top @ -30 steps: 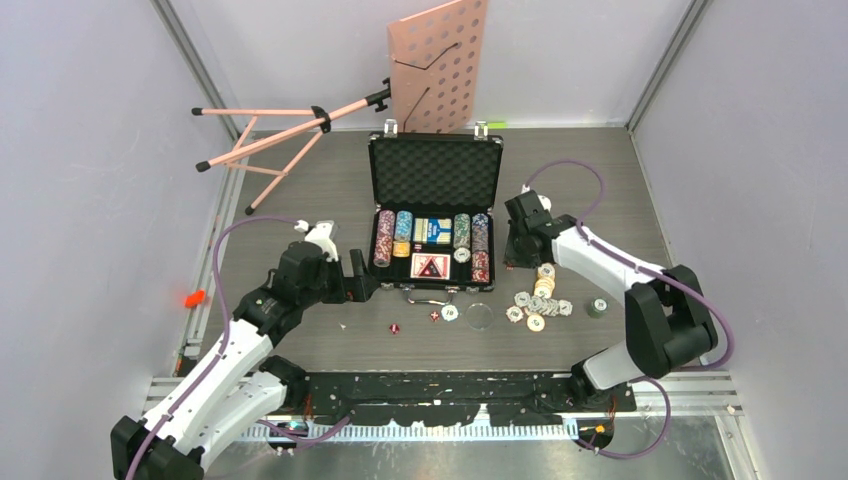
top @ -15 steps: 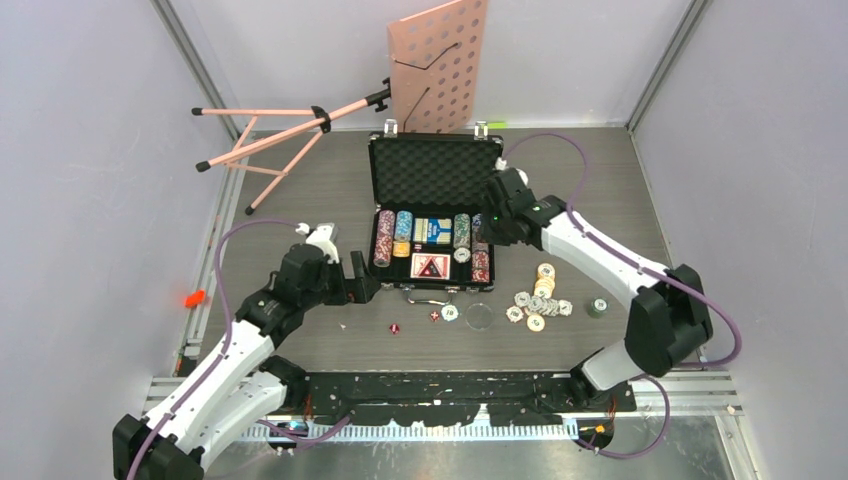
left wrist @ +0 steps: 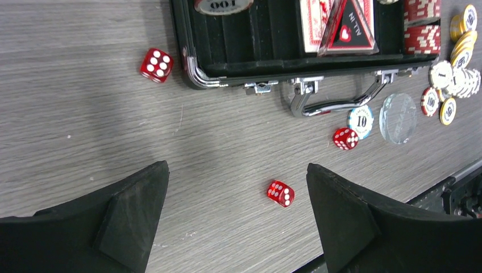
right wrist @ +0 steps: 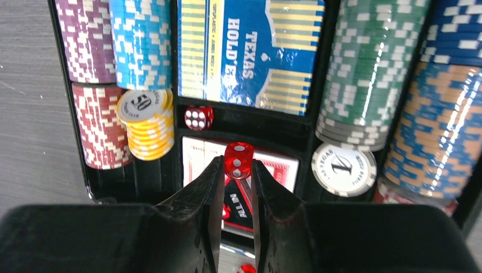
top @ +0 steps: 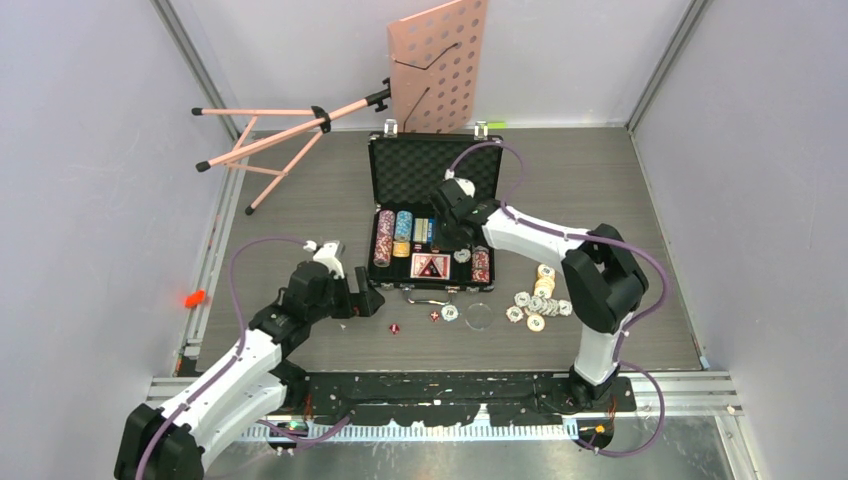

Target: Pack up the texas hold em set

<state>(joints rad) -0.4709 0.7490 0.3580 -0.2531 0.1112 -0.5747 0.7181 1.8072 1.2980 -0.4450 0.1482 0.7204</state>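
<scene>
The black briefcase (top: 435, 170) lies open, its foam lid leaning back. Its tray holds rows of coloured chips (right wrist: 139, 42), a blue card deck (right wrist: 250, 54) and one red die (right wrist: 199, 118). My right gripper (right wrist: 237, 166) hovers over the tray's middle (top: 448, 232), shut on a red die (right wrist: 239, 160) at its fingertips. My left gripper (left wrist: 237, 168) stands open just above the table in front of the case (top: 365, 295). A red die (left wrist: 281, 193) lies on the wood between its fingers, nearer the right one. Two more dice (left wrist: 156, 64) (left wrist: 345, 138) lie nearby.
Loose chips (top: 535, 305) are scattered to the right of the case. A "10" chip (left wrist: 360, 121) and a clear disc (left wrist: 398, 117) lie by the silver handle (left wrist: 335, 105). The pink music stand (top: 440, 65) leans at the back, its legs (top: 270, 135) reaching left.
My right arm has swung left from beside the loose chips to over the case's tray. My left gripper has come down nearer the table.
</scene>
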